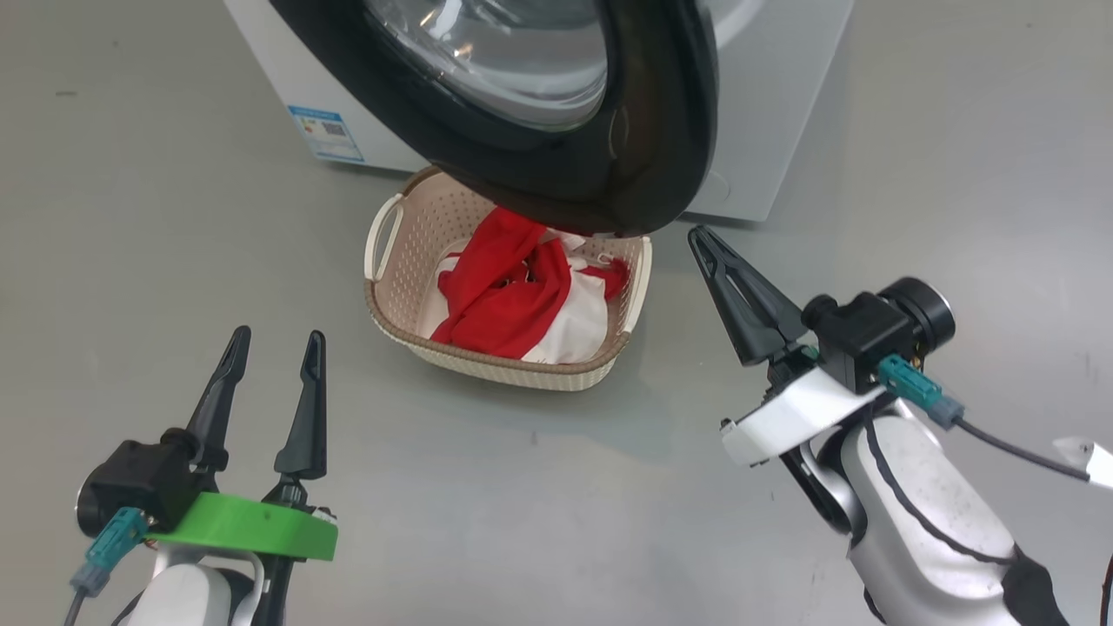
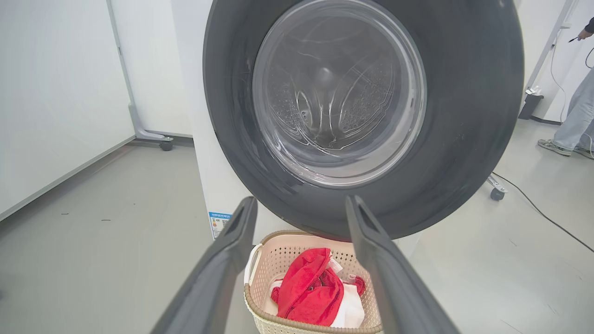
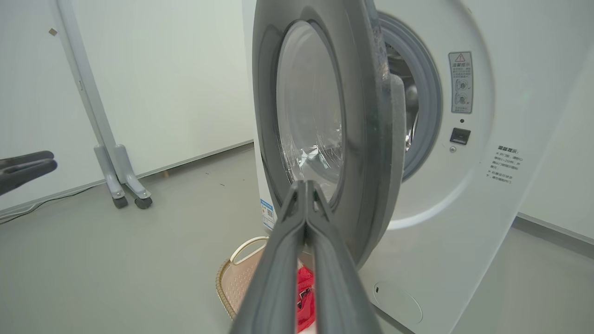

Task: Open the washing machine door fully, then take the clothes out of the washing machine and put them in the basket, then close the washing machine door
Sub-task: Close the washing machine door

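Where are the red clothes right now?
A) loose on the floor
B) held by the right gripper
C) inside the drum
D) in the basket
D: the red clothes lie piled inside the basket, which stands on the floor just below the door.

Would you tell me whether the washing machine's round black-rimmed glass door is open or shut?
Open: the door stands swung out, grey gasket exposed behind it.
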Controlling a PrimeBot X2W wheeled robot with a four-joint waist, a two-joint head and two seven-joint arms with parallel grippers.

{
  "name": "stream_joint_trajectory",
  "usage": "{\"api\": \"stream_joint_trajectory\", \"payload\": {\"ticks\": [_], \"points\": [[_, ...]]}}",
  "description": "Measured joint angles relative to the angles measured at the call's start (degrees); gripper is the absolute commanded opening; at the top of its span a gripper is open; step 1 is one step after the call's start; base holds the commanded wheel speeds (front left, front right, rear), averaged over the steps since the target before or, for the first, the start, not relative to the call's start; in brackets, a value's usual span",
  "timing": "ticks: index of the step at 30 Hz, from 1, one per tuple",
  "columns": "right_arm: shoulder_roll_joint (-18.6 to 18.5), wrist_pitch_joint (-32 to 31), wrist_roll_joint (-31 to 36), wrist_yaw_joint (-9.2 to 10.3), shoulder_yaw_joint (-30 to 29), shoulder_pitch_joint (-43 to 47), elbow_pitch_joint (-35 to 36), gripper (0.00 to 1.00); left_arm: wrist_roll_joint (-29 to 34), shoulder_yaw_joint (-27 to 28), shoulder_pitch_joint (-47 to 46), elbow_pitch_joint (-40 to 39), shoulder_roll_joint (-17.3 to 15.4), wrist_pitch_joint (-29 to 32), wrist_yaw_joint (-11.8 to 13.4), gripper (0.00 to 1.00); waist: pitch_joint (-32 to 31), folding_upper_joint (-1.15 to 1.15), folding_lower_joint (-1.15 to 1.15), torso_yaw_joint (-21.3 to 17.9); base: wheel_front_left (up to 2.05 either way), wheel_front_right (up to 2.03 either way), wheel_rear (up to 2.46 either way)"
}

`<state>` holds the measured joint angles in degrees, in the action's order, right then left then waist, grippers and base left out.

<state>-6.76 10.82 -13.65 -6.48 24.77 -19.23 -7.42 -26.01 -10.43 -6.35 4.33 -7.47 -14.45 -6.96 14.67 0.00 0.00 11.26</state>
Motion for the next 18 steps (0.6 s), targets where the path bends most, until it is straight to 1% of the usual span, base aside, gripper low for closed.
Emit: {"api": "stream_joint_trajectory", "payload": {"ticks": [4, 12, 18], "points": [[-0.5, -1.2, 0.5, -0.02, 0.7, -3.5, -1.4, 0.00, 0.0, -0.5, -1.1, -0.1, 0.6, 0.0, -0.2, 1.00, 1.9, 0.00, 0.00, 1.4, 0.00, 0.00, 0.00], [-1.2, -2.3, 1.1, -0.19, 1.0, -9.5, -4.2, 0.00, -0.7, -1.6, -3.5, -0.7, 0.7, 0.0, -0.2, 1.00, 5.8, 0.00, 0.00, 4.1, 0.00, 0.00, 0.00], [-2.2, -2.4, 1.1, -0.20, -1.1, -13.4, -6.3, 0.00, -1.2, -2.1, -5.3, -0.9, 0.8, 0.0, -0.2, 1.00, 8.7, 0.00, 0.00, 5.8, 0.00, 0.00, 0.00]]}}
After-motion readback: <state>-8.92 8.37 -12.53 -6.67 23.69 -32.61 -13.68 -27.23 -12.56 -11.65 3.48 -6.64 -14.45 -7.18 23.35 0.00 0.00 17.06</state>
